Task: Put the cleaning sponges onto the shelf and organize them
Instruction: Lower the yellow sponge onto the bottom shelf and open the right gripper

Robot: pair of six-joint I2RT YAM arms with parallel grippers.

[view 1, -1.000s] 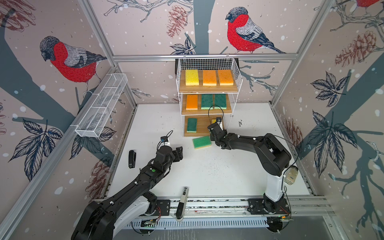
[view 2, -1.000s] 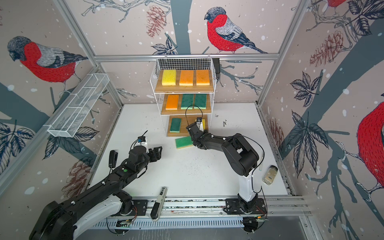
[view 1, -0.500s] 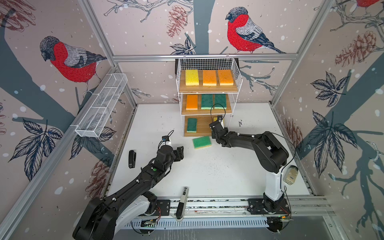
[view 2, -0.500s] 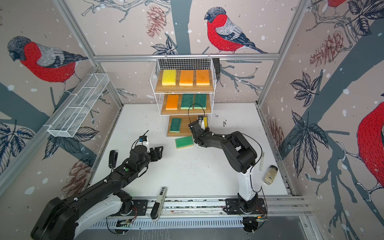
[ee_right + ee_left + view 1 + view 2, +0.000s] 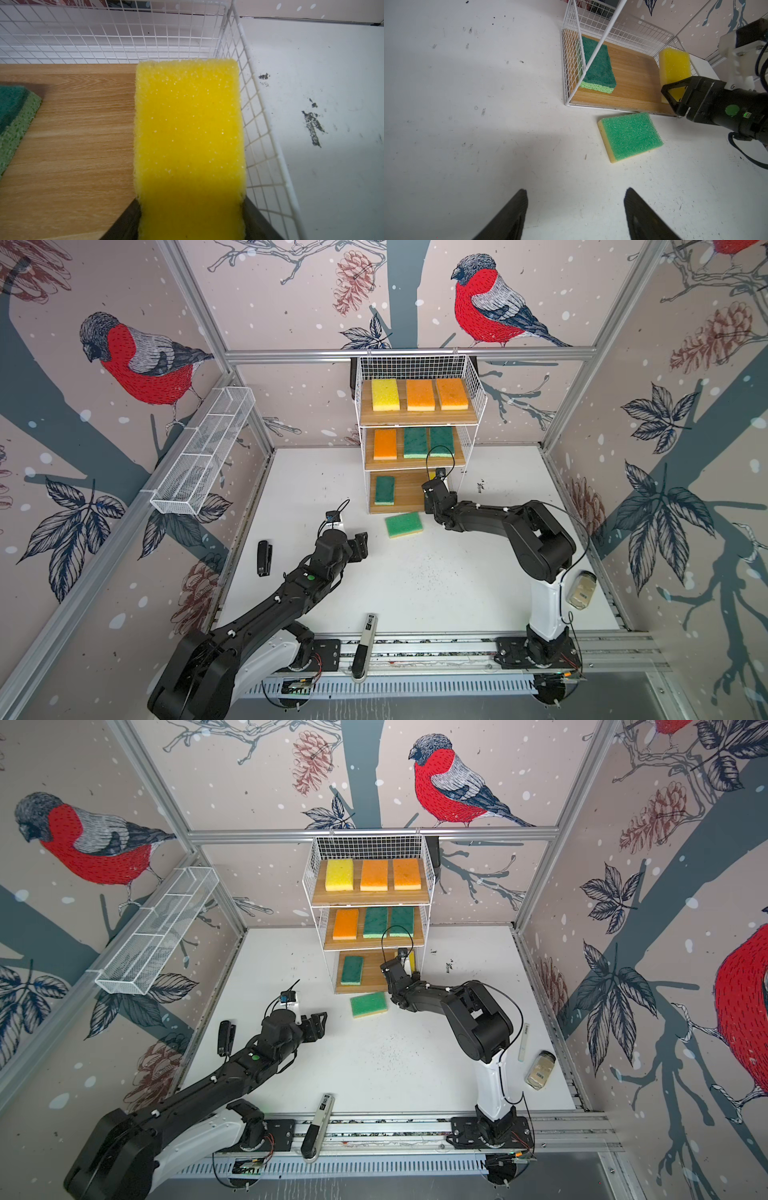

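The right gripper is clamping the yellow sponge by its 2 long edges, bottom centre of frame. Soft and light, it is probably needing only gentle pressure.

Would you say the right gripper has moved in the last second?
Yes: the right gripper, holding the yellow sponge, has edged deeper into the bottom tier of the shelf.
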